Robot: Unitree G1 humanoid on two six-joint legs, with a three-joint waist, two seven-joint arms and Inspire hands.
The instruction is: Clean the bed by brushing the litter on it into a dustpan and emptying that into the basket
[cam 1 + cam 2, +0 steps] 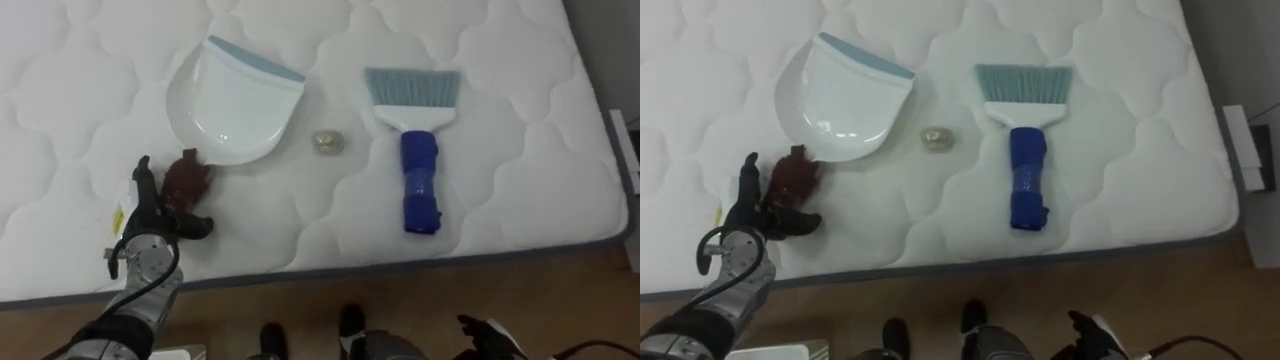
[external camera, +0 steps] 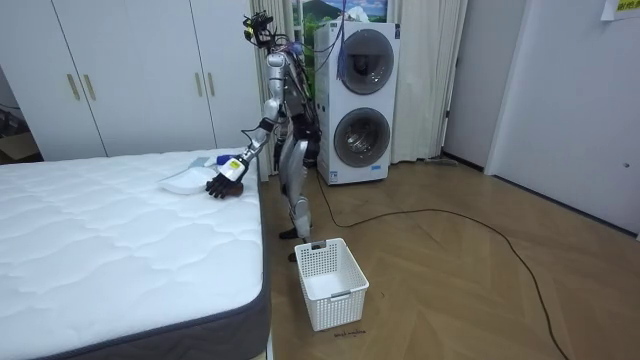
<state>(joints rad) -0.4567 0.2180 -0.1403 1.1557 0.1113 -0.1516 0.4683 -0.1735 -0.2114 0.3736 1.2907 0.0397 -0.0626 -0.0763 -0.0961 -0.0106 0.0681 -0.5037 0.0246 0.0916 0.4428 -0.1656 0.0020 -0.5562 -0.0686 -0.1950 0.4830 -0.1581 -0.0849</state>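
Left eye view: a reddish-brown scrap (image 1: 187, 178) lies on the bed (image 1: 520, 200) at the white dustpan (image 1: 232, 105)'s near edge, against the left robot hand (image 1: 150, 228); the hand is open and does not grip it.

Bright, even light from overhead washes the white bed (image 1: 500, 210), and its quilted hollows shade gently. The dustpan (image 1: 235, 105) gleams slightly inside. It and the brush (image 1: 418, 150) throw thin, soft shadows.
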